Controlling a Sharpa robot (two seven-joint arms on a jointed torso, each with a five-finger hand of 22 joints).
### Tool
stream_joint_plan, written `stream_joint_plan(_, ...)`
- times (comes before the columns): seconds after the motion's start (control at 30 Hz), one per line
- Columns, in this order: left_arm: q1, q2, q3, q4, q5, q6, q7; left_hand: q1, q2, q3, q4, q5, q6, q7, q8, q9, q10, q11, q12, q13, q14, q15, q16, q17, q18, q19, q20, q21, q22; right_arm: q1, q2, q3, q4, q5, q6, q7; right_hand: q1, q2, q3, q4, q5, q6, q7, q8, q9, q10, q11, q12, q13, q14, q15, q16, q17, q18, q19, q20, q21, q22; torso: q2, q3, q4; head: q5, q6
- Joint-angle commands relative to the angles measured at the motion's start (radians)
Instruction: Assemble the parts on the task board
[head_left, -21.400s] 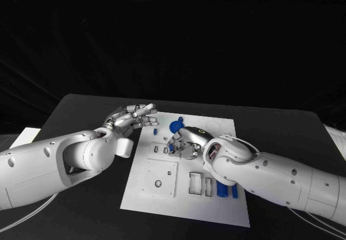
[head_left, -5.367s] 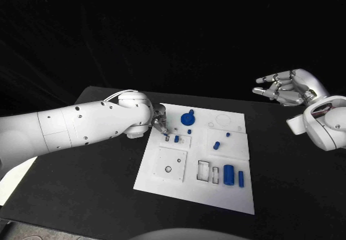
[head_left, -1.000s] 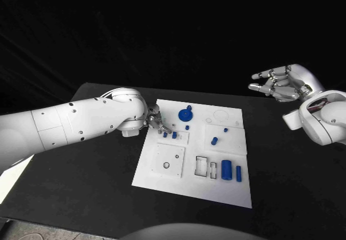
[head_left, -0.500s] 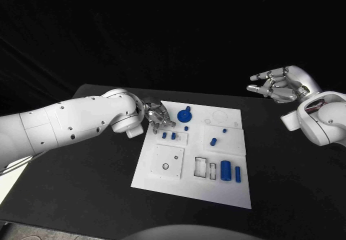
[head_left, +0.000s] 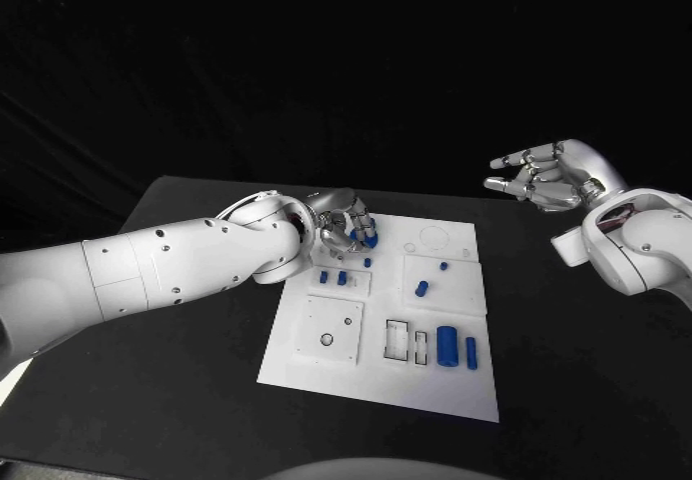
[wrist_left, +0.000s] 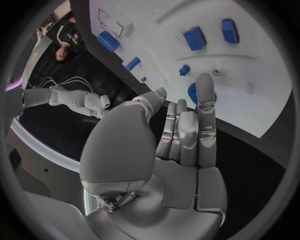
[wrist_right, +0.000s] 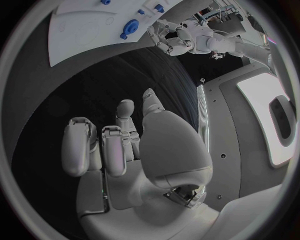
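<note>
The black table (head_left: 173, 400) carried the flat white task board (head_left: 378, 385), a matte rectangular plate lying long axis away from the robot. Half a second earlier the left hand (head_left: 343, 224) hung off the board's far left corner; it had since moved in over the round blue disc (wrist_left: 195, 94) there, fingers bent downward, whether touching the disc cannot be told. The right hand (head_left: 551, 176) stayed raised well to the board's right, fingers loosely curled, holding nothing. A blue cylinder (head_left: 447, 347) lay lengthwise near the board's near right edge.
</note>
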Motion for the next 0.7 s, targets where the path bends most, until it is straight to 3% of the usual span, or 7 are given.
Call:
stream_joint_plan(0.03,-0.003,0.025,-0.003,-0.021,-0.207,-0.027,0.046,-0.001,-0.010,-0.016,-0.002,-0.004,0.024,-0.010,-0.035,-0.030,0.017,-0.005,-0.025,-0.039,0.041,-0.008,0.107,0.109,-0.029,0.050,-0.009,0.145,0.142,-0.002,0.002,0.000,0.000,0.000,0.012,0.007,0.002,0.007,-0.004,-0.002,0.006,-0.003,-0.001,0.003,0.001,-0.005,0.001,-0.004,0.000,0.075,0.006,-0.003,0.149,0.007,-0.004,0.001,-0.004,0.000,0.000,0.0003,-0.0012,-0.005,0.003)
stream_joint_plan(0.17,-0.008,0.053,-0.007,-0.045,-0.257,0.016,0.029,-0.006,-0.008,-0.044,-0.003,-0.003,0.045,-0.016,-0.071,-0.058,0.036,-0.010,-0.050,-0.078,0.075,-0.030,0.179,0.188,-0.052,0.092,-0.029,0.296,0.295,-0.003,0.003,0.000,0.000,0.000,0.013,0.008,0.004,0.008,-0.004,-0.003,0.006,-0.003,-0.001,0.003,0.001,-0.006,0.001,-0.005,-0.001,0.075,0.006,-0.003,0.149,0.007,-0.004,0.001,-0.004,0.000,0.001,0.0002,-0.0002,-0.007,0.008)
stream_joint_plan(0.4,-0.016,0.084,-0.008,-0.073,-0.298,0.085,0.007,0.001,-0.001,-0.051,-0.006,0.002,0.064,-0.016,-0.094,-0.074,0.044,-0.011,-0.076,-0.106,0.080,-0.039,0.184,0.186,-0.057,0.100,-0.037,0.327,0.328,-0.003,0.004,0.000,-0.001,0.000,0.012,0.009,0.004,0.008,-0.004,-0.003,0.006,-0.003,-0.001,0.003,0.001,-0.006,0.001,-0.005,-0.001,0.075,0.006,-0.003,0.149,0.007,-0.004,0.001,-0.004,0.000,0.001,-0.0002,-0.0009,-0.010,0.006)
stream_joint_plan(0.5,-0.017,0.088,-0.008,-0.078,-0.305,0.111,-0.003,-0.002,-0.001,-0.057,-0.006,0.002,0.071,-0.014,-0.103,-0.080,0.056,-0.011,-0.083,-0.115,0.078,-0.037,0.174,0.165,-0.062,0.107,-0.037,0.356,0.357,-0.003,0.005,0.000,-0.002,0.000,0.012,0.009,0.004,0.008,-0.004,-0.003,0.006,-0.003,-0.001,0.003,0.001,-0.006,0.001,-0.005,-0.001,0.075,0.006,-0.003,0.149,0.007,-0.004,0.001,-0.004,0.000,0.001,0.0011,-0.0019,-0.009,0.006)
stream_joint_plan(0.7,-0.018,0.086,-0.008,-0.075,-0.310,0.150,-0.021,-0.011,-0.002,-0.073,-0.002,0.001,0.085,-0.013,-0.111,-0.085,0.069,-0.011,-0.092,-0.126,0.081,-0.033,0.176,0.162,-0.062,0.110,-0.036,0.357,0.358,-0.004,0.005,0.000,-0.002,0.000,0.013,0.009,0.004,0.008,-0.004,-0.003,0.006,-0.003,-0.001,0.003,0.001,-0.006,0.001,-0.005,-0.001,0.075,0.006,-0.003,0.149,0.007,-0.004,0.001,-0.004,0.000,0.000,0.0000,0.0008,-0.014,0.003)
